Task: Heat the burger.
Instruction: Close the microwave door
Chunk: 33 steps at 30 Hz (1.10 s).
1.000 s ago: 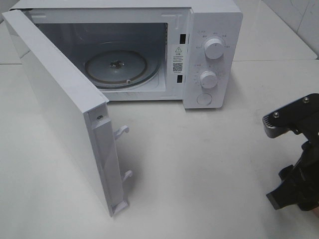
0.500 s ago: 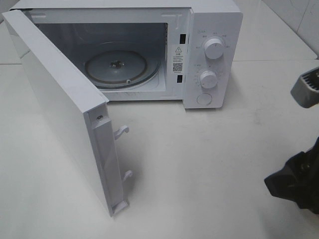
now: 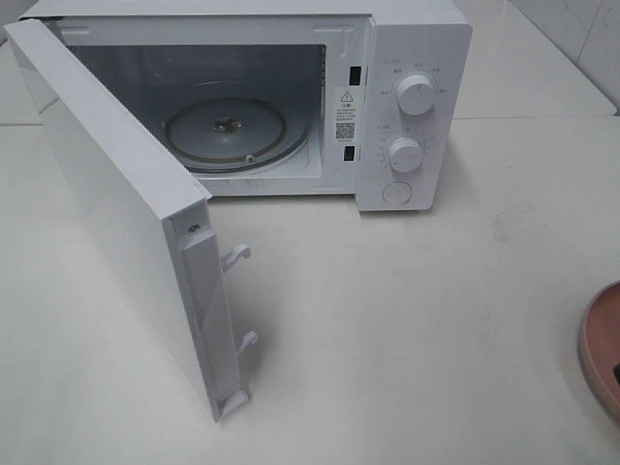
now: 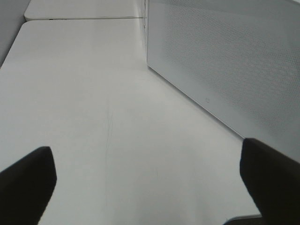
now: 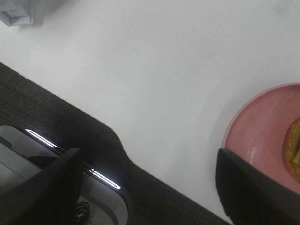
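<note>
Both our grippers gape empty, left (image 4: 145, 187), right (image 5: 145, 187); burger (image 5: 294, 149) edge on pink plate (image 5: 262, 136); microwave door (image 3: 126, 223) open.

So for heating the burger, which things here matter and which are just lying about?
Part of the job:
- white microwave oven, its door swung open
- round glass turntable inside, empty
- round pink plate
- golden-brown burger, only its edge showing on the plate

Just lying about:
- dark grey device with lit strips off the table edge

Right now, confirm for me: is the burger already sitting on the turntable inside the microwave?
No. The glass turntable inside the open microwave is bare, with nothing resting on it.
</note>
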{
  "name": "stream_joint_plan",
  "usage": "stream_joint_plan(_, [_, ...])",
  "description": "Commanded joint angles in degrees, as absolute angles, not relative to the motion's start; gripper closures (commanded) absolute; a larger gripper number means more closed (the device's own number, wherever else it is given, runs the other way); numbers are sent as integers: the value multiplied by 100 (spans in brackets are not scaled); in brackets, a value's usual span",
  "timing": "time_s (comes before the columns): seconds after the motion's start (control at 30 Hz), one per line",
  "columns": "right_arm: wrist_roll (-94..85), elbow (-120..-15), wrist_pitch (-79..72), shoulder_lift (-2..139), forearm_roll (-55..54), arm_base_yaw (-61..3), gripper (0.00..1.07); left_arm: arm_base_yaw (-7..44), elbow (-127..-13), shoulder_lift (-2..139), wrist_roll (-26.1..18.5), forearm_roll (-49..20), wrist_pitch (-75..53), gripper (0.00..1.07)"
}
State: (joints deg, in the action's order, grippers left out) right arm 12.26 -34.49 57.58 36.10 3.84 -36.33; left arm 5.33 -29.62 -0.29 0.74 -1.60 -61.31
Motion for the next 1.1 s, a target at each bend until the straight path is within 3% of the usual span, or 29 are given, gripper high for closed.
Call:
stream_joint_plan(0.03, [1163, -3489, 6016, 3134, 470, -3615, 31, 521, -2962, -57, 57, -183, -6136, 7])
stream_joint_plan(0.2, [1163, -3484, 6016, 2578, 567, -3472, 31, 521, -2962, -57, 57, -183, -6136, 7])
stream_joint_plan(0.67, [556, -2853, 5724, 1003, 281, -1891, 31, 521, -2962, -57, 57, -183, -6136, 7])
stream_joint_plan(0.73, [453, -2853, 5724, 584, 212, -1415, 31, 521, -2962, -57, 57, -183, -6136, 7])
stream_joint_plan(1.1, [435, -2853, 5718, -195, 189, -665, 31, 521, -2962, -57, 57, -183, -6136, 7])
